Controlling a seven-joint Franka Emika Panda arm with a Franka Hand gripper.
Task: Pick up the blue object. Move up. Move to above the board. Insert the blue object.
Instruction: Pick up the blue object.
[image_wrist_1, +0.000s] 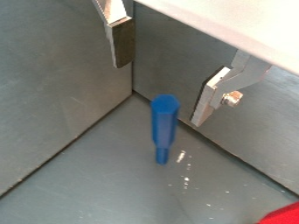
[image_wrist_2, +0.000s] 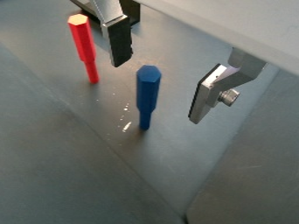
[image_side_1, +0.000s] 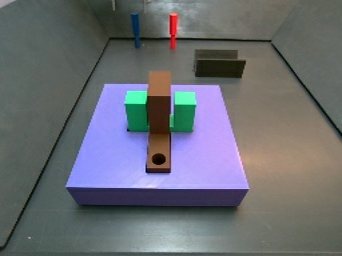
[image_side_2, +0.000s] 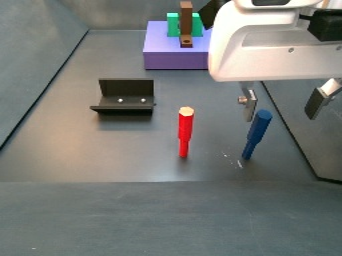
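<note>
While the tool hangs wide open and empty around the upright blue peg, it should descend centred, then close squarely on the peg's upper shaft.

The tool hangs just above the peg, which stands upright on the floor between the tool's spread fingers, touching neither. A second peg stands just beside the tool, outside one finger. Farther off lie the fixture and, well apart, the slab carrying the board between two blocks.
</note>
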